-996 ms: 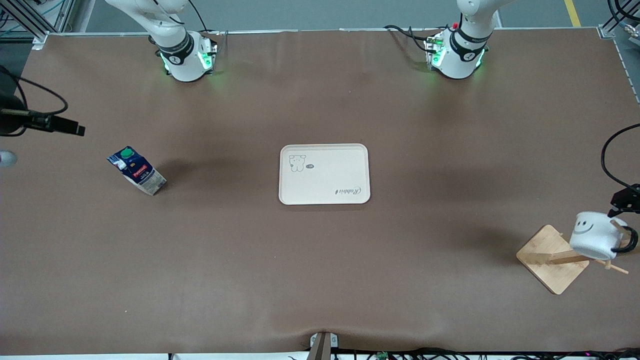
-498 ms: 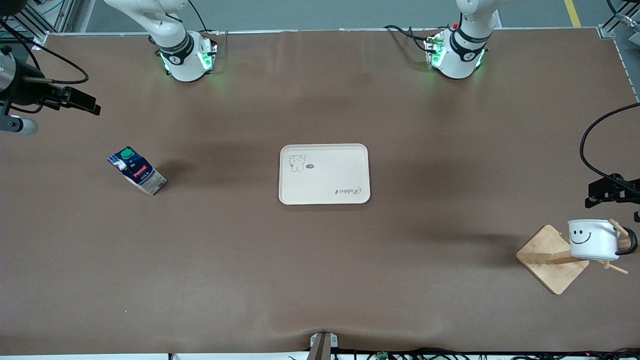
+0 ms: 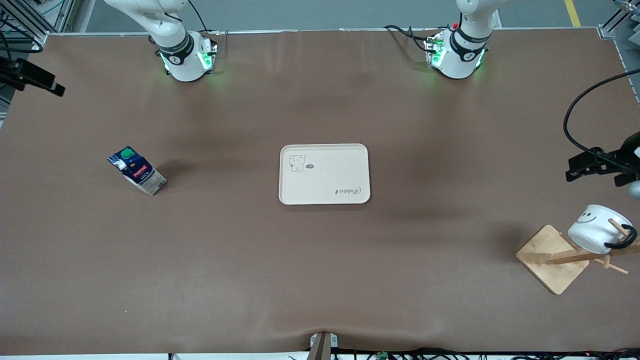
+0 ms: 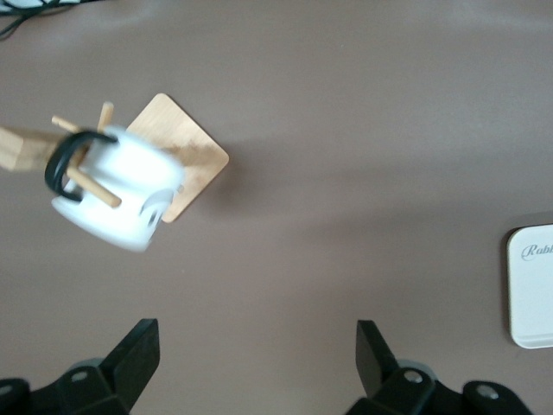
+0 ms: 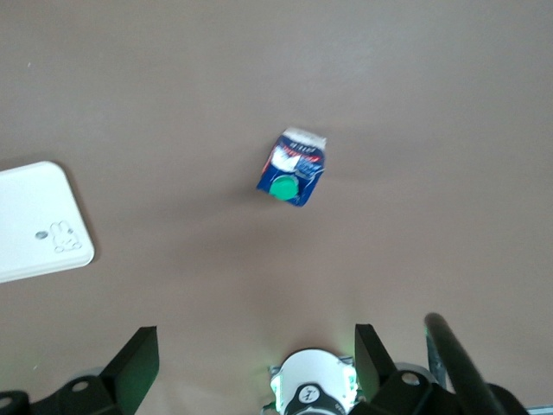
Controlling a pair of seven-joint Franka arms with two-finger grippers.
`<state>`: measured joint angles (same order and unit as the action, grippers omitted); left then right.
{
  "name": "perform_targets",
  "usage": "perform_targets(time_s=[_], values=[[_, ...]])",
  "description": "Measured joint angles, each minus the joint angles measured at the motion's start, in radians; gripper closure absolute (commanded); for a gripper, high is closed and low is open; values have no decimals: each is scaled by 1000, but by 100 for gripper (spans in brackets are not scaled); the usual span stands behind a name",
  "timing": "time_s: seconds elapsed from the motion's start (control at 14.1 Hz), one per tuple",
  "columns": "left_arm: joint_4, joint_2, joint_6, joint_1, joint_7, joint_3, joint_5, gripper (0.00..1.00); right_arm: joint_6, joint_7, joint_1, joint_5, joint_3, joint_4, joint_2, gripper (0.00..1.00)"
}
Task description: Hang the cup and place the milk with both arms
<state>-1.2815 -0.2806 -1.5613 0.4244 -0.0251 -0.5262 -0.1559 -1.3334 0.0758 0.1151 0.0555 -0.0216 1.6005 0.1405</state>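
Observation:
The white smiley cup [image 3: 595, 229] hangs tilted by its black handle on a peg of the wooden rack [image 3: 551, 258] at the left arm's end of the table. It also shows in the left wrist view [image 4: 117, 194]. My left gripper [image 3: 572, 173] is open and empty, up in the air apart from the cup; its jaws stand wide in its wrist view [image 4: 257, 337]. The milk [image 3: 136, 170] lies on its side on the table at the right arm's end, and shows in the right wrist view [image 5: 292, 167]. My right gripper [image 3: 56, 90] is open and empty [image 5: 257, 341], high over the table's edge.
A cream tray [image 3: 324, 173] with a rabbit drawing lies at the table's middle, with nothing on it; its corners show in both wrist views [image 4: 531, 290] [image 5: 39, 220]. The right arm's green-lit base [image 5: 313, 391] shows between that gripper's fingers.
My left gripper has drawn away from the cup, which now hangs more tilted on the peg. My right gripper has moved away from the milk toward the table's edge.

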Motion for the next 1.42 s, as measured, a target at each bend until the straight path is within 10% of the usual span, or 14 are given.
perform_targets(time_s=[1.21, 1.42], values=[[-22, 194, 155, -25, 70, -3, 23, 0, -6, 0, 11, -13, -1, -18, -6, 0], [-51, 230, 175, -158, 70, 133, 31, 0, -6, 0, 12, -13, -1, -18, -6, 0]])
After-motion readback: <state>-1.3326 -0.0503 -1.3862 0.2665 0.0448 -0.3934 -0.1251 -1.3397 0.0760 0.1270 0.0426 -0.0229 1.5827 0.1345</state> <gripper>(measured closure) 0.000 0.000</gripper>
